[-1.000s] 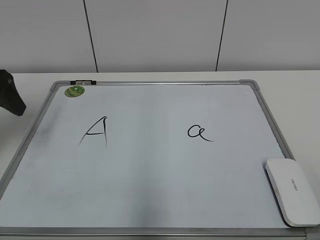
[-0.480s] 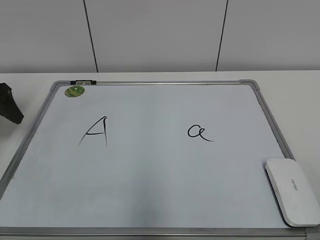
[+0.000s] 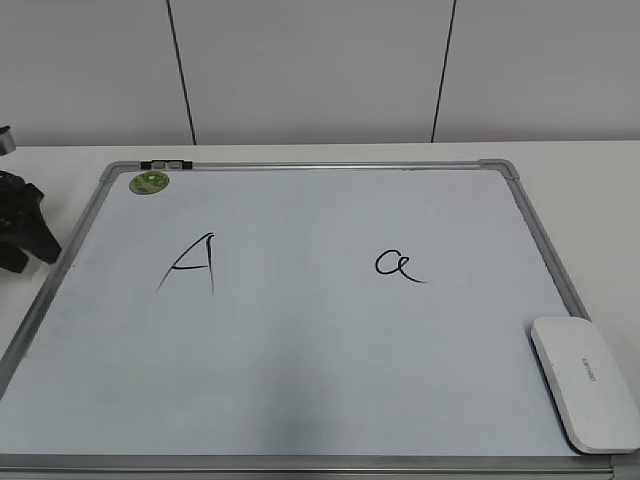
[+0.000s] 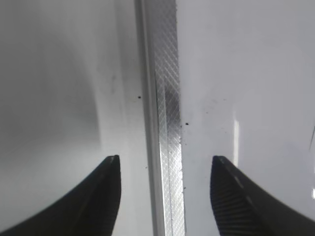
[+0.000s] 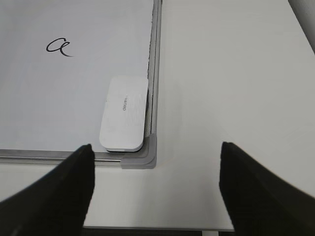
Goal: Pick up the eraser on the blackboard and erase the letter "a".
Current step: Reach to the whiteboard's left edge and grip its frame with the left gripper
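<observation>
The blackboard (image 3: 300, 350) is a white dry-erase board with a silver frame lying flat on the table. The small cursive letter "a" (image 3: 397, 265) is right of centre; it also shows in the right wrist view (image 5: 59, 47). The white eraser (image 3: 586, 380) lies on the board's near right corner, also in the right wrist view (image 5: 124, 112). My left gripper (image 3: 22, 235) is open and empty, low over the board's left frame (image 4: 166, 128). My right gripper (image 5: 156, 184) is open and empty, above the table near the board's near right corner; it is out of the exterior view.
A larger capital "A" (image 3: 192, 264) is drawn on the left half. A round green sticker (image 3: 150, 182) sits at the far left corner. A grey corner cap (image 5: 142, 156) lies just beside the eraser. The table's near edge (image 5: 157, 228) runs below the right gripper.
My left gripper has shifted a little at the left edge of the exterior view, now lower and showing more of its body. The board, eraser and letters have not moved.
</observation>
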### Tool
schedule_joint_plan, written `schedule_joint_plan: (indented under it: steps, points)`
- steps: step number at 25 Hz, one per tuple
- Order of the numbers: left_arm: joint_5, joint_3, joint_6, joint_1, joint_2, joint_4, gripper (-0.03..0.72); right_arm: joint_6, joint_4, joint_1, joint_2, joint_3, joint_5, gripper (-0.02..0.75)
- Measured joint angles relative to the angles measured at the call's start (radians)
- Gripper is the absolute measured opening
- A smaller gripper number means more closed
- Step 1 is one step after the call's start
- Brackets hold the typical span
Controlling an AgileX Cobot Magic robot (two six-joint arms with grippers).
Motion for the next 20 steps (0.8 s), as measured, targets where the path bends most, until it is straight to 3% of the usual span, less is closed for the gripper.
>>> schedule_joint_plan:
  steps: [7, 20]
  points:
    - [-0.002, -0.004, 0.0, 0.0, 0.036, -0.01, 0.337, 0.0, 0.0, 0.0, 0.0, 0.0, 0.0, 0.587]
    - [-0.055, -0.004, 0.017, 0.0, 0.04, -0.015, 0.317, 0.0, 0.0, 0.0, 0.0, 0.0, 0.0, 0.587]
